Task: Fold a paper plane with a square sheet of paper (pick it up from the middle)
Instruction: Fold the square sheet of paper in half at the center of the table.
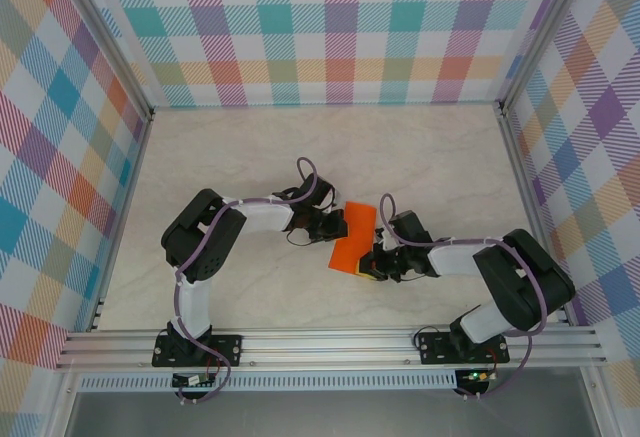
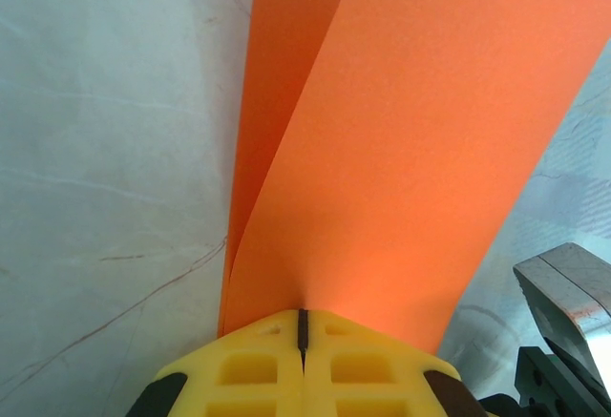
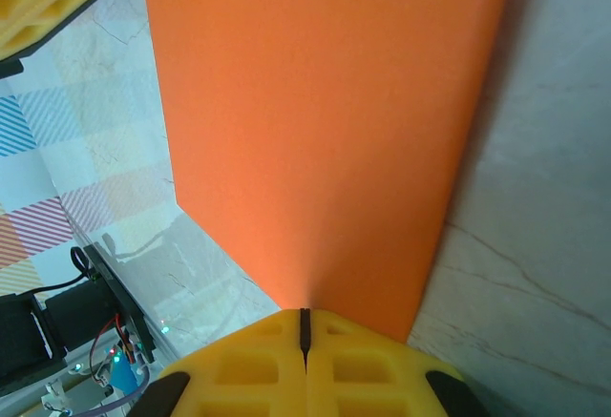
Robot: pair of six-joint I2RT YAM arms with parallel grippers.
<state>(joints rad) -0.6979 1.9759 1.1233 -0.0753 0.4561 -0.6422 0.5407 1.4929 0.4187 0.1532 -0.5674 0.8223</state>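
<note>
The square sheet of paper (image 1: 354,237) is bright orange, doubled over, and held on the table between the two arms. My left gripper (image 1: 334,224) is shut on its left edge; in the left wrist view two layers of the paper (image 2: 401,150) rise from the closed yellow jaws of the left gripper (image 2: 304,326). My right gripper (image 1: 374,261) is shut on the opposite lower edge, where the paper (image 3: 325,121) spreads as one flat face above the right gripper (image 3: 305,326).
The pale marble table (image 1: 250,157) is walled by checked panels at the back and both sides. An aluminium rail (image 1: 330,342) with both arm bases runs along the near edge. The right gripper's body (image 2: 563,302) shows at the lower right of the left wrist view.
</note>
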